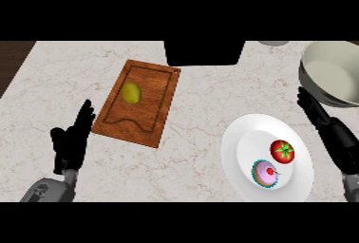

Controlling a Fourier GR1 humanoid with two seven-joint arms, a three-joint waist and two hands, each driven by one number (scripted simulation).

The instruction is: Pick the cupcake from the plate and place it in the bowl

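A cupcake (266, 174) with pink frosting, a cherry and a teal wrapper lies on the white plate (245, 137) at the lower right, next to a red tomato (282, 151). The grey bowl (335, 71) sits at the upper right, partly cut off by the view's edge. My right hand (328, 130) stands open at the right edge, fingers straight and pointing up toward the bowl, just right of the plate and holding nothing. My left hand (71, 140) rests open at the lower left, fingers up.
A wooden cutting board (151, 114) with a yellow lemon (131, 92) on it lies tilted left of centre. A black object (204, 52) sits at the counter's far edge. The dark counter edge (10, 57) shows at the upper left.
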